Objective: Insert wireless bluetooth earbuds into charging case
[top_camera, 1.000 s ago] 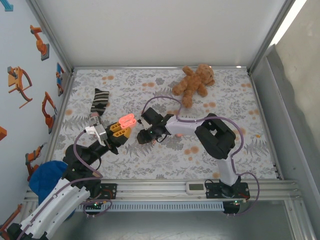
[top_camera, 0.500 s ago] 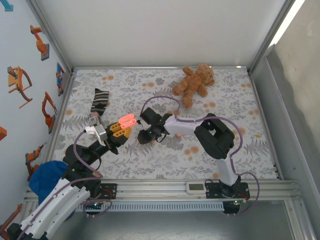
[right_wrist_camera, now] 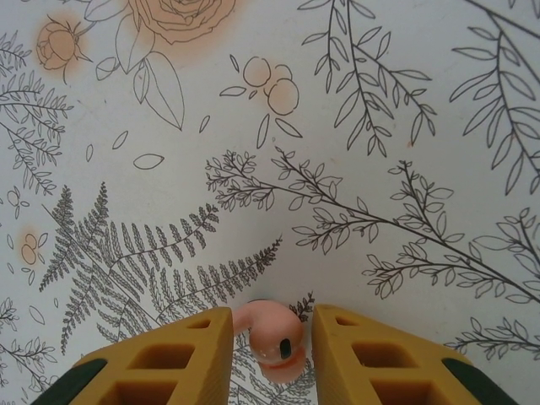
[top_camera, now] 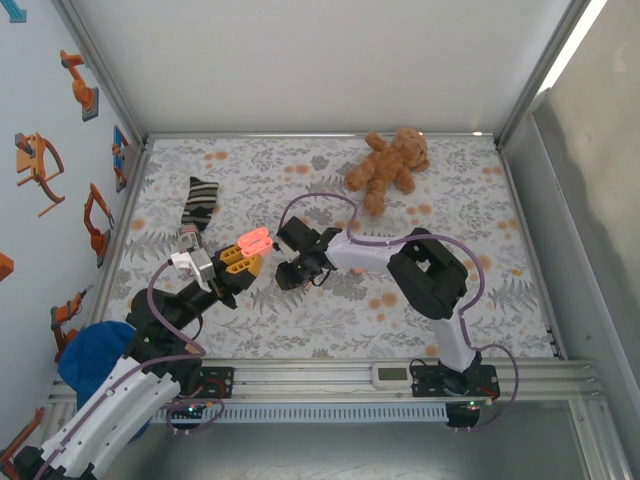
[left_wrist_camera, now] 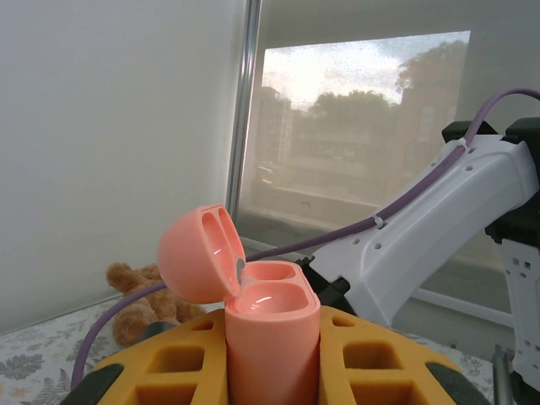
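Observation:
The pink charging case (left_wrist_camera: 272,337) stands upright between the yellow fingers (left_wrist_camera: 160,367) of my left gripper (left_wrist_camera: 272,375), which is shut on it. Its lid (left_wrist_camera: 198,253) is hinged back and both wells are empty. From above, the case (top_camera: 254,240) is held over the cloth left of centre by the left gripper (top_camera: 238,260). My right gripper (top_camera: 290,275) points down at the cloth just right of it. One salmon-pink earbud (right_wrist_camera: 277,344) lies on the cloth between the right gripper's (right_wrist_camera: 272,314) yellow fingers. The left finger is against its stem and a thin gap remains on the right.
A brown teddy bear (top_camera: 388,165) lies at the back right, and a striped sock (top_camera: 198,203) at the back left. A blue object (top_camera: 95,355) sits by the left arm's base. The right arm's white link (left_wrist_camera: 439,228) and purple cable pass close behind the held case.
The right gripper has crept slightly left and its jaws have narrowed round the earbud. The left gripper and the case have not moved.

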Robot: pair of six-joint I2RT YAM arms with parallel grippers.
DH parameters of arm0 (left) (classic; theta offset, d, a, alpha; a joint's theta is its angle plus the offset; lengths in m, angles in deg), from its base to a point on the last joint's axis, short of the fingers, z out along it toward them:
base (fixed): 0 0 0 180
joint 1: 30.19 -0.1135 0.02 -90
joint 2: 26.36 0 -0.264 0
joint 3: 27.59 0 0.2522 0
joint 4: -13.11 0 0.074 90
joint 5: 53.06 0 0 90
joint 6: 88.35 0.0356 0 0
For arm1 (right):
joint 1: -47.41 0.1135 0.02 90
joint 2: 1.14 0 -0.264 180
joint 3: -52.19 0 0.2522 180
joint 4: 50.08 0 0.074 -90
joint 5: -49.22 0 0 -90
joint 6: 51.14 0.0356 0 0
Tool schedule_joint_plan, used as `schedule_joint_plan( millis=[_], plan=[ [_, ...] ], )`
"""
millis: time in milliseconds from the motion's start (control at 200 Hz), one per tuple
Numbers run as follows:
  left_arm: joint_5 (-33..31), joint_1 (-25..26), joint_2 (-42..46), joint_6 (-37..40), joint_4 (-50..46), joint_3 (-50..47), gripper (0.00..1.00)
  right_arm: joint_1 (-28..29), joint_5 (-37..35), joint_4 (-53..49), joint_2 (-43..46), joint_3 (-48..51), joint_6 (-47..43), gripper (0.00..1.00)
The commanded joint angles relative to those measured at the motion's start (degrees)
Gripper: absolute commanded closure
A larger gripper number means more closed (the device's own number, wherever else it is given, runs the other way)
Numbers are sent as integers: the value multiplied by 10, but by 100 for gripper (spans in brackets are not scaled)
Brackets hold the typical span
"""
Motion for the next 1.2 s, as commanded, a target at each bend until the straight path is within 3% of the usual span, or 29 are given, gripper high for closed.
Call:
schedule_joint_plan(
  millis=[0, 140, 661, 726, 1192],
  plan=[
    [-3, 2, 4, 9, 8, -2, 100, 7, -3, -23, -12, -8, -9, 71],
    [-3, 2, 5, 9, 8, -2, 100, 7, 0, -21, -16, -12, -9, 76],
    [-4, 2, 6, 10, 4, -2, 100, 7, -6, -6, 1, -4, -13, 79],
    [-3, 1, 7, 10, 5, -2, 100, 7, -6, -5, 5, -3, -15, 83],
    [-5, 1, 14, 12, -3, -2, 100, 4, -35, -16, 66, 13, -43, 83]
  ],
)
